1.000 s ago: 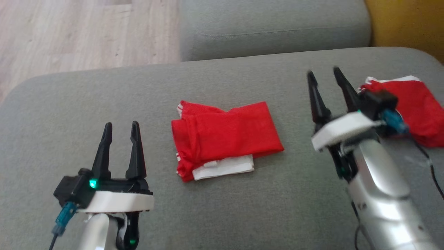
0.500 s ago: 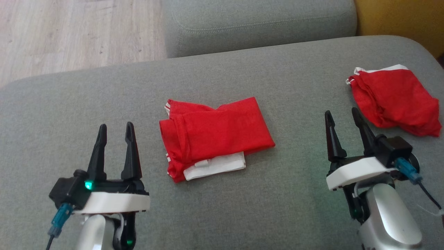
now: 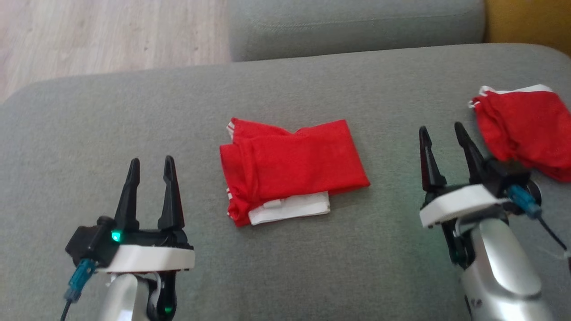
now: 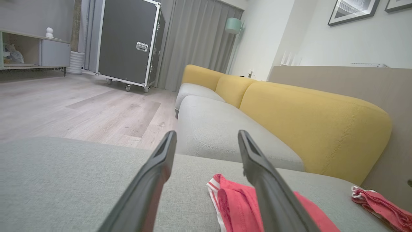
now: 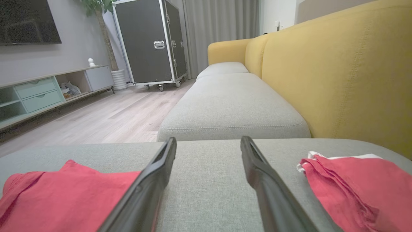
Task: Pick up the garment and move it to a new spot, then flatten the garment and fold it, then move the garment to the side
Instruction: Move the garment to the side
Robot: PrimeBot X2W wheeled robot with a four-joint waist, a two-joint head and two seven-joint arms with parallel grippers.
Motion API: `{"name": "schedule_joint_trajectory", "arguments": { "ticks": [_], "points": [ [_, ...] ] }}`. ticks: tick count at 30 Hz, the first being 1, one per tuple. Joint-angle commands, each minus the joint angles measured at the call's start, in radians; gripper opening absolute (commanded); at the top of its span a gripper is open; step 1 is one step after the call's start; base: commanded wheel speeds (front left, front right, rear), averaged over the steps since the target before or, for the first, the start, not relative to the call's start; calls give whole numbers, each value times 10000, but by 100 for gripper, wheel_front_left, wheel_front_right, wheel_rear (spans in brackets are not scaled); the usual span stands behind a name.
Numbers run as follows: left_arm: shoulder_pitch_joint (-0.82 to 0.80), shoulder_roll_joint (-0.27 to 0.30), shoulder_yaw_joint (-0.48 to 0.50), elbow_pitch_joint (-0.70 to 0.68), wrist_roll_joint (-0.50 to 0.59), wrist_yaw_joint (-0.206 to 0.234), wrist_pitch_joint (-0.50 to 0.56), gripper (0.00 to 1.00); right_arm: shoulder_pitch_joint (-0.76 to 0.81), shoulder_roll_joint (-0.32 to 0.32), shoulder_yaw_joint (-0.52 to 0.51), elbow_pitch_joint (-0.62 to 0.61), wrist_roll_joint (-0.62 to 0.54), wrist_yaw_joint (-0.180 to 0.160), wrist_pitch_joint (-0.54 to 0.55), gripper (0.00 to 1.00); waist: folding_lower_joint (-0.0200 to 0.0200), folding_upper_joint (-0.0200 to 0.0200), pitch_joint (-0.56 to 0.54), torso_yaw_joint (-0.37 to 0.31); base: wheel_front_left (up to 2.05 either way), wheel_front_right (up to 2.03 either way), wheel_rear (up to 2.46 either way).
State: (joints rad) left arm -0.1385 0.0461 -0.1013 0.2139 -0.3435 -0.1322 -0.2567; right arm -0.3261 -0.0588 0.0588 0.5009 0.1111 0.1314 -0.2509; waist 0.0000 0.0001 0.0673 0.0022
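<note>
left gripper (image 3: 151, 159) sits at the near left of the grey seat cushion (image 3: 312, 84), its two dark fingers spread apart with nothing between them, tips pointing to the far side. just to its right, at the middle of the cushion, lies the folded red garment (image 3: 294, 167), a flat, rough rectangle with a white band (image 3: 290, 208) showing from under its near edge and thin white stripes at its left edge. the fingers do not touch it. farther right, the right gripper (image 3: 440, 127) stands apart from the folded piece, its fingers likewise released and gripping nothing. just beyond it, at the far right of the cushion, rests a second red garment (image 3: 526, 129), more loosely bunched, with white trim along its far edge; from the head view i cannot tell whether the gripper's body touches it. past the cushion are a wooden floor (image 3: 111, 35) on the left, another grey cushion (image 3: 357, 26) and a yellow backrest (image 3: 526, 22) at the far right.
</note>
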Motion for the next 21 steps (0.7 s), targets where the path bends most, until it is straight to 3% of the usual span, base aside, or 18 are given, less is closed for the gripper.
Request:
{"name": "schedule_joint_trajectory", "arguments": {
  "ticks": [1,9,21],
  "points": [
    [-486,41,241,-282,5,22,-51,100,-504,84,245,-233,-94,-7,-82,100,0,-1,107,126,0,0,0],
    [-838,41,-86,-188,-40,18,-51,100,-1651,85,871,1558,611,-7,744,100,0,-1,616,889,0,0,0],
    [-1196,41,-496,-15,-238,17,-51,100,-2792,85,2330,4630,2728,-7,1529,100,0,-1,1122,1754,0,0,0]
  ]
}}
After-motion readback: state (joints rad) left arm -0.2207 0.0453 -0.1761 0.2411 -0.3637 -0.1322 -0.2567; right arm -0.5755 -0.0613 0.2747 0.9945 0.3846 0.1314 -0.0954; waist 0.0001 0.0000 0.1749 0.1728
